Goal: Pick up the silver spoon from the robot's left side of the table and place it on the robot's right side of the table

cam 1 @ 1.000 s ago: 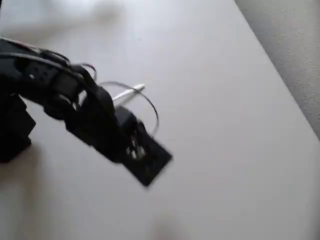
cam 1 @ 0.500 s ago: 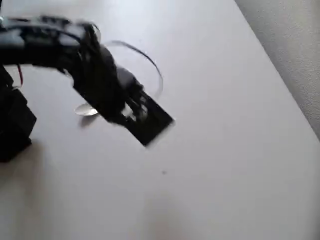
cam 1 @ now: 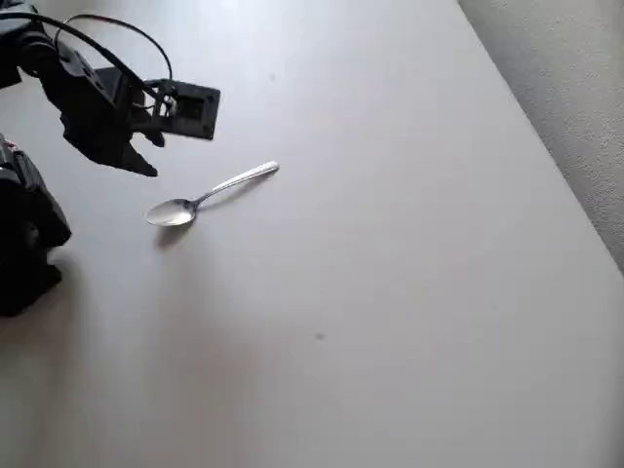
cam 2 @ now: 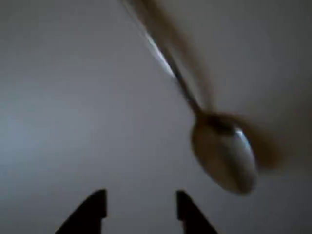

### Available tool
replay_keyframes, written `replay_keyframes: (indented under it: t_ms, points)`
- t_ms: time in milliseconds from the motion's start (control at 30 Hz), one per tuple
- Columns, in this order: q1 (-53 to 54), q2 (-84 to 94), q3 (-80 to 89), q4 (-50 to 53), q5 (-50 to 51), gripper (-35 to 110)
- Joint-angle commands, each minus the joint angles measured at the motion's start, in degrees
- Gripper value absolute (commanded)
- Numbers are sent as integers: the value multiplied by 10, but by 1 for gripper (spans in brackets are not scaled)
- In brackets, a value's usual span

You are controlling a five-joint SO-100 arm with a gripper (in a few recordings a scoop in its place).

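The silver spoon (cam 1: 210, 193) lies flat on the white table (cam 1: 390, 253), left of centre in the overhead view, bowl toward the lower left and handle toward the upper right. My black gripper (cam 1: 144, 156) hovers just up and left of the bowl, apart from it. In the wrist view the spoon (cam 2: 222, 151) is blurred at the right, its bowl nearest. My gripper (cam 2: 141, 214) stands open at the bottom edge, its two dark fingertips (cam 2: 92, 209) apart with only bare table between them.
The arm's black base (cam 1: 24, 244) stands at the left edge of the table. Grey carpet floor (cam 1: 575, 88) runs beyond the table's right edge. A tiny dark speck (cam 1: 319, 336) marks the tabletop below centre.
The arm has swung from above the spoon up and back to the upper left, uncovering the whole spoon. The spoon lies where it was.
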Motion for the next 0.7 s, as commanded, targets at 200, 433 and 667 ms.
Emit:
replay_keyframes:
  t_ms: [200,433,667]
  points:
    - [73,-149,-40,-102,-109,18]
    - [139,-232,-107,-106,-204,18]
    - [155,-306,-169,-92,-234,18]
